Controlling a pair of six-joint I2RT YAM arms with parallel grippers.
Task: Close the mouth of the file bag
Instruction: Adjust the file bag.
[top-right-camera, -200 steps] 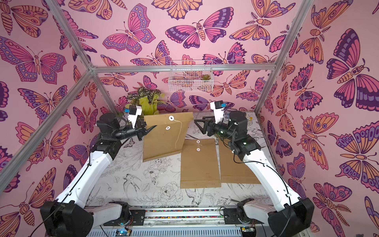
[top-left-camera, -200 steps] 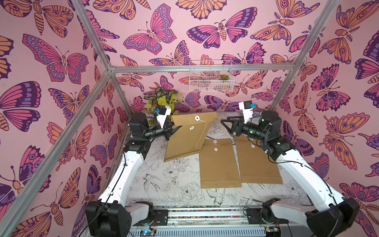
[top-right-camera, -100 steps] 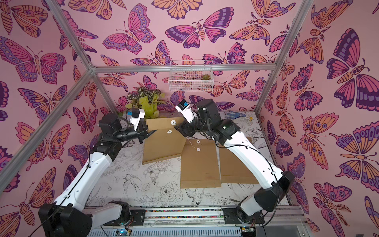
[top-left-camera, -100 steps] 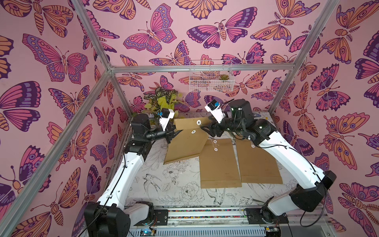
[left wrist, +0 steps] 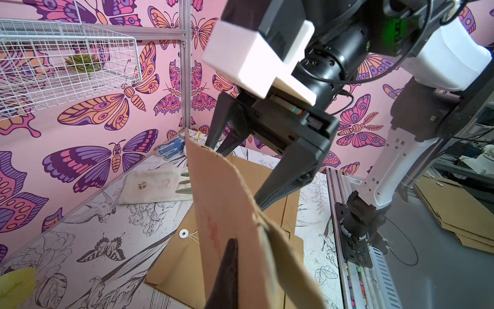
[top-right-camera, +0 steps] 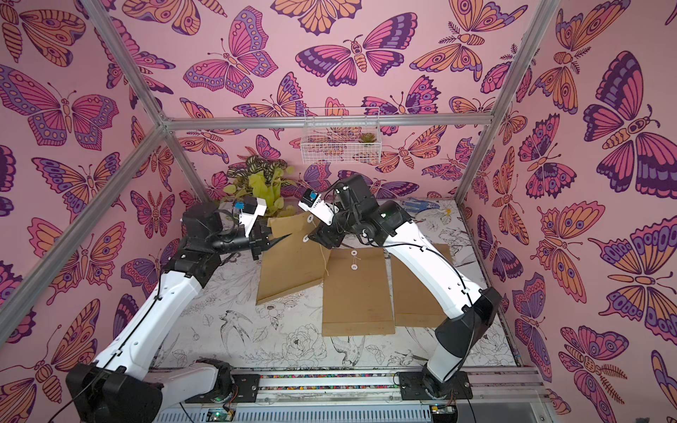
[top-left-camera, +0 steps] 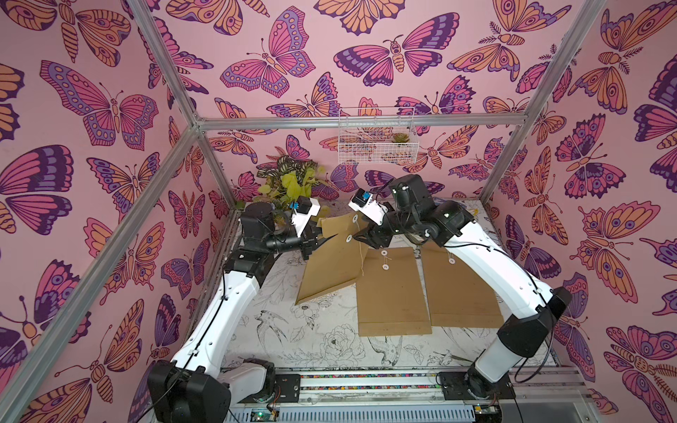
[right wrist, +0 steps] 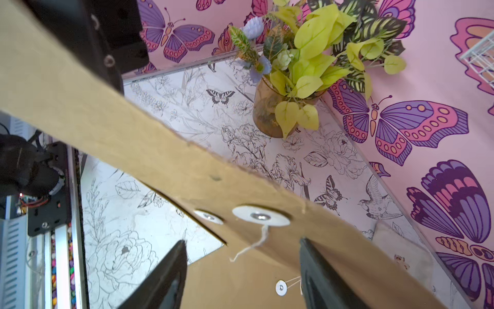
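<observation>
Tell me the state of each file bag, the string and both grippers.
Lifted file bag: top end raised, mouth not tied.
String: hanging loose.
Middle file bag: flat on the table.
Right file bag: flat, partly under the right arm.
Left gripper: shut on the lifted file bag's edge.
Right gripper: open, by the flap.

Bright even light, soft shadows; wrist views w/ blurry near edges.

Pink butterfly-printed walls, edged by an aluminium frame, carry a white wire basket, while a leafy potted plant stands on the black-and-white floral tabletop.
</observation>
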